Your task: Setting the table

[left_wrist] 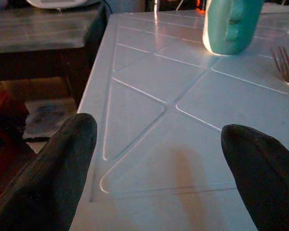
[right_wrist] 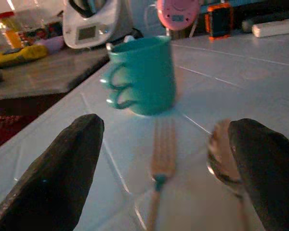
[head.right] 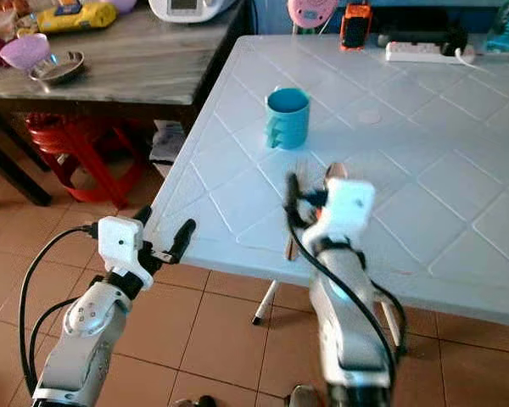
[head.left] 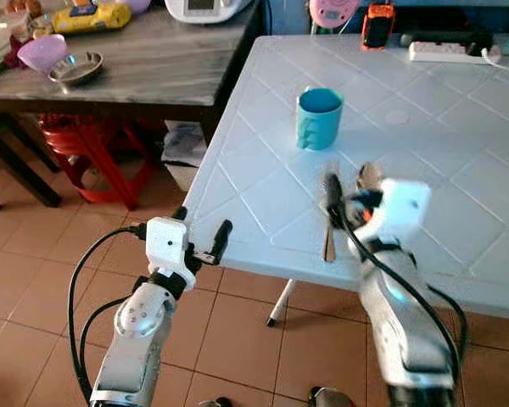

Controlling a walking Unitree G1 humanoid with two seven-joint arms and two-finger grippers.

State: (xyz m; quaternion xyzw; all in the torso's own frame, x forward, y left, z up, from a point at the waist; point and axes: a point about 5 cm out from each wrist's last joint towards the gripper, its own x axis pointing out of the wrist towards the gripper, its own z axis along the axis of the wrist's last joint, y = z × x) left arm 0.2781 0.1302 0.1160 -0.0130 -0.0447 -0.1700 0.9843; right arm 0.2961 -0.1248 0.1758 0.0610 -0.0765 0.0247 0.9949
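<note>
Silver arms, white wrist housings, black cables

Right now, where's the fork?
The fork lies flat on the white table near its front edge, just in front of the teal mug, with the spoon beside it, under the right gripper.

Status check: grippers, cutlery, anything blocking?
Right gripper open above fork and spoon on white table. Left gripper open at table edge. Teal mug beyond cutlery, apart.
</note>
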